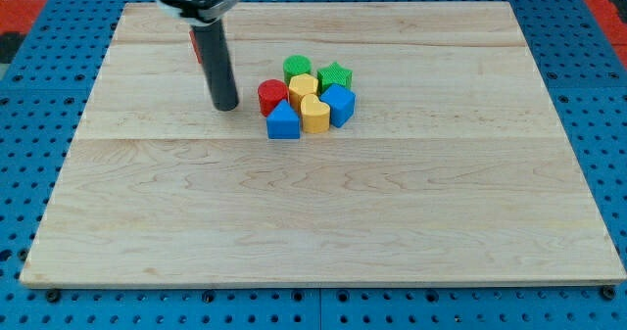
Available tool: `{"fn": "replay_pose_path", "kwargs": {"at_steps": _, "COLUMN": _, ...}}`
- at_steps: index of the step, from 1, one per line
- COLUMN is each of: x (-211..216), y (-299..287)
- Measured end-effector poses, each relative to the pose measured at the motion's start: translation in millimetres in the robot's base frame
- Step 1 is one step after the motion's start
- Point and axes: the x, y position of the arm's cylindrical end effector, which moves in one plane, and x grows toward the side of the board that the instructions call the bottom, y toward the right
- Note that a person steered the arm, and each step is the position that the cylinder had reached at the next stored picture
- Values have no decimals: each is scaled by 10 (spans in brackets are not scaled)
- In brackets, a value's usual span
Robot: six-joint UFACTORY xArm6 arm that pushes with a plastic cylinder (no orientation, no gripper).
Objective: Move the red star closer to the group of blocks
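Blue triangle [283, 121] fronts cluster, frame centre. Tip [226, 106] just left of red block [270, 95]. No fingers, bare rod. Red star [196, 44] upper left, mostly hidden behind rod. Risk: blind push scatters cluster.

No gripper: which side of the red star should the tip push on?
Its side toward the view's top-left: the red star, mostly hidden behind the rod, lies up-left of the group. Since my tip sits between them, probably circle round first.
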Motion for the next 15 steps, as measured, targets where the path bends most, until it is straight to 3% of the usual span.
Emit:
{"fn": "replay_pose_path", "kwargs": {"at_steps": 1, "x": -30, "y": 363}}
{"fn": "replay_pose_path", "kwargs": {"at_steps": 2, "x": -30, "y": 307}}
{"fn": "replay_pose_path", "kwargs": {"at_steps": 3, "x": -129, "y": -356}}
{"fn": "replay_pose_path", "kwargs": {"at_steps": 4, "x": -469, "y": -571}}
{"fn": "replay_pose_path", "kwargs": {"at_steps": 5, "x": -320, "y": -1322}}
{"fn": "replay_pose_path", "kwargs": {"at_steps": 6, "x": -877, "y": -1531}}
{"fn": "replay_pose_path", "kwargs": {"at_steps": 7, "x": -1309, "y": -1137}}
{"fn": "replay_pose_path", "kwargs": {"at_steps": 9, "x": -1067, "y": -171}}
{"fn": "replay_pose_path", "kwargs": {"at_steps": 10, "x": -876, "y": -34}}
{"fn": "replay_pose_path", "kwargs": {"at_steps": 11, "x": -862, "y": -248}}
{"fn": "replay_pose_path", "kwargs": {"at_steps": 14, "x": -513, "y": -78}}
{"fn": "replay_pose_path", "kwargs": {"at_steps": 15, "x": -513, "y": -444}}
